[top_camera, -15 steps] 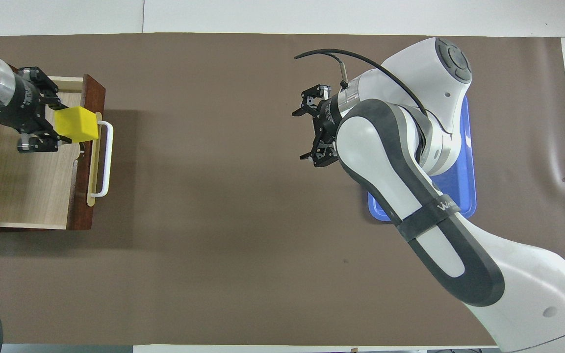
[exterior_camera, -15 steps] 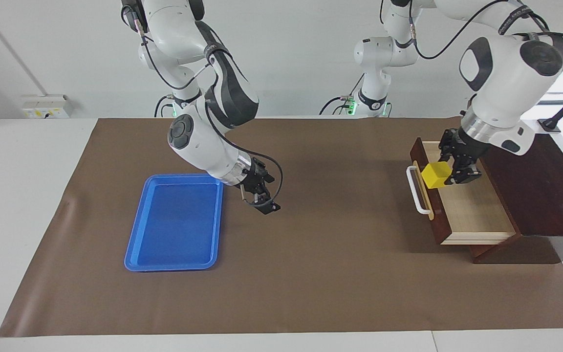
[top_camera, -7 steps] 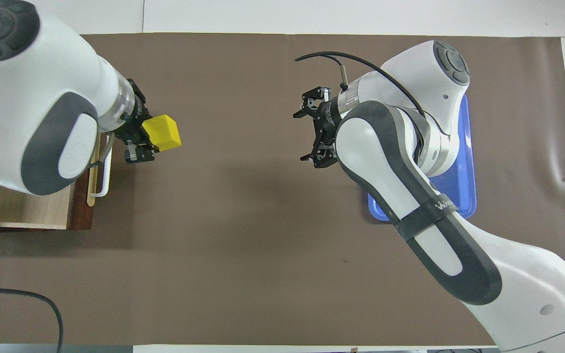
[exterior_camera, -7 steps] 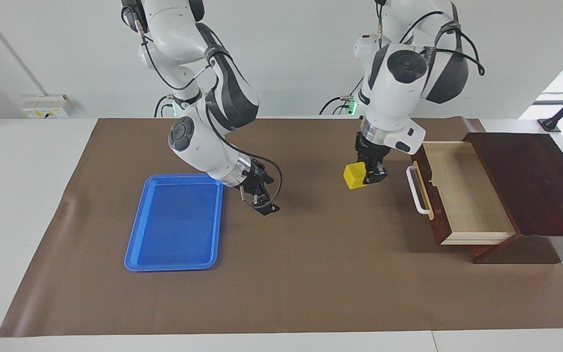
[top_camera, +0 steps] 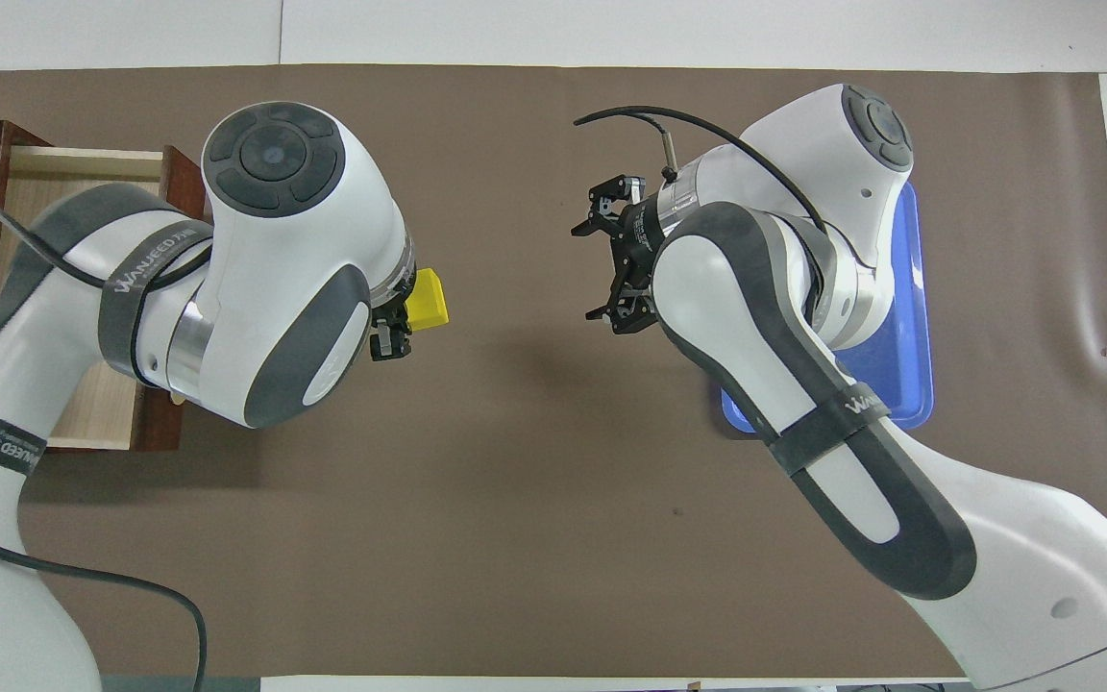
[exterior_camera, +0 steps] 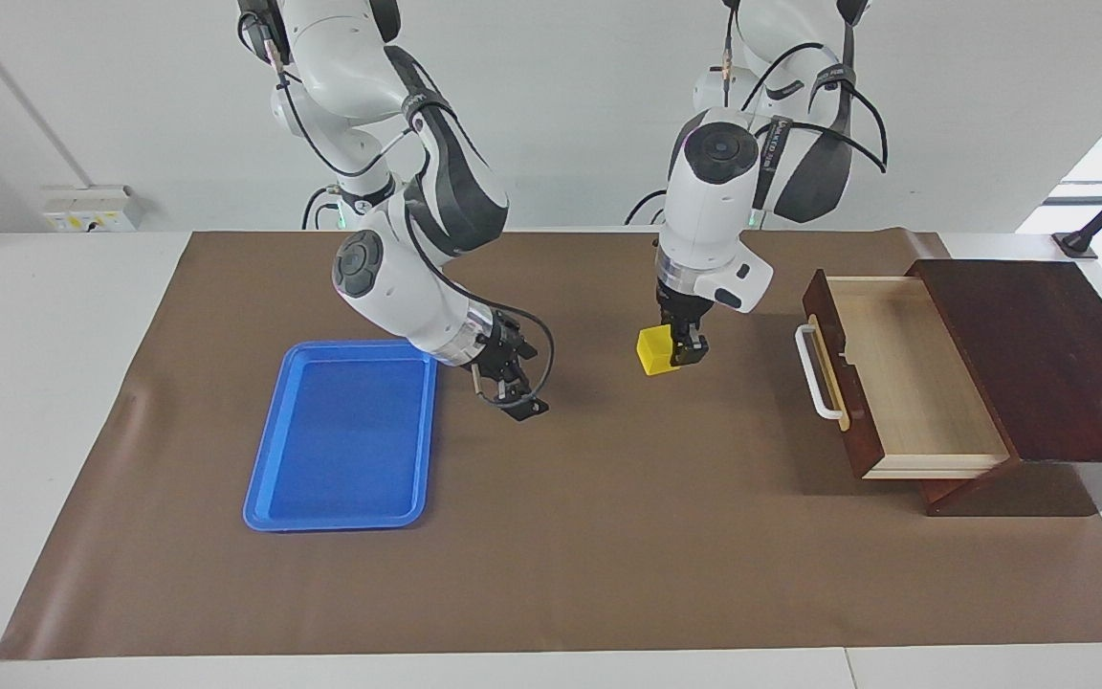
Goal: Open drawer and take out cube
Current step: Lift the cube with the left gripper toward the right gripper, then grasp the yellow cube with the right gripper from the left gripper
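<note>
Cube point(exterior_camera: 654, 350): small, bright yellow, out of the drawer point(exterior_camera: 900, 378), over the brown mat point(exterior_camera: 608, 536) between the drawer front and the blue tray point(exterior_camera: 345, 435). We catalogue the scene largest to smallest.

Brown mat: covers the table's working area and bears everything below.

Drawer: pulled out of its dark wooden box point(exterior_camera: 1039, 359) at the left arm's end of the table, pale interior bare, white bar handle point(exterior_camera: 814, 373) facing the middle.

Blue tray: flat, lying toward the right arm's end, nothing in it.

Left gripper point(exterior_camera: 680, 352): clamped on the cube, pointing down, well above the mat near the table's middle. We can tell from the facing view that the cube's underside is clear of the mat.

Right gripper point(exterior_camera: 511, 394): spread wide, holding nothing, waiting well above the mat just beside the tray's edge, well apart from the cube.

Cube against gripper: it sits at the fingertips, jutting out toward the right arm's end; the overhead view shows most of its face proud of the fingers point(top_camera: 390, 341).

Risks, in our judgement: the hold looks one-sided, so a quick move could twist the cube loose. If it is released above the mat it may tumble.
</note>
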Robot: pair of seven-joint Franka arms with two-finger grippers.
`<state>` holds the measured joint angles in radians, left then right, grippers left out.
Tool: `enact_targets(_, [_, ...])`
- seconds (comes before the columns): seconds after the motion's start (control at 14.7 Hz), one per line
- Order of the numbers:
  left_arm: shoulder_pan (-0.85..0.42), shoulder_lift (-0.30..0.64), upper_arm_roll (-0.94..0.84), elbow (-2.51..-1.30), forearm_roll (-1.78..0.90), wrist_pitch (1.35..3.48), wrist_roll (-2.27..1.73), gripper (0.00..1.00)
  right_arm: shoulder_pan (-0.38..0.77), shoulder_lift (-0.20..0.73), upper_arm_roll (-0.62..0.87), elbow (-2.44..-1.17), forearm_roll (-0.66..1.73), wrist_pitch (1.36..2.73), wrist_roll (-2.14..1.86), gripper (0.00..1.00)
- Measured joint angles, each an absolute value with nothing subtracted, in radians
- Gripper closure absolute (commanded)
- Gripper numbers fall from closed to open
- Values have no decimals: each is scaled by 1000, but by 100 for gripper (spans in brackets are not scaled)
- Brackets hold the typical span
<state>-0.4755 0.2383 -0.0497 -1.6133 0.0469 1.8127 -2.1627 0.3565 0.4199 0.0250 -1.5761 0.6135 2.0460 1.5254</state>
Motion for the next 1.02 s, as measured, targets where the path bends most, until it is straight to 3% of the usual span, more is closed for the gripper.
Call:
enact_targets(0.55, [-480, 238, -48, -1619, 49, 1817, -2163, 100, 485, 418, 27, -1559, 614, 2070, 1593, 0])
enact_targets(1.02, [-480, 238, -48, -1619, 49, 1824, -2163, 100, 514, 418, 27, -1544, 614, 2071, 1608, 0])
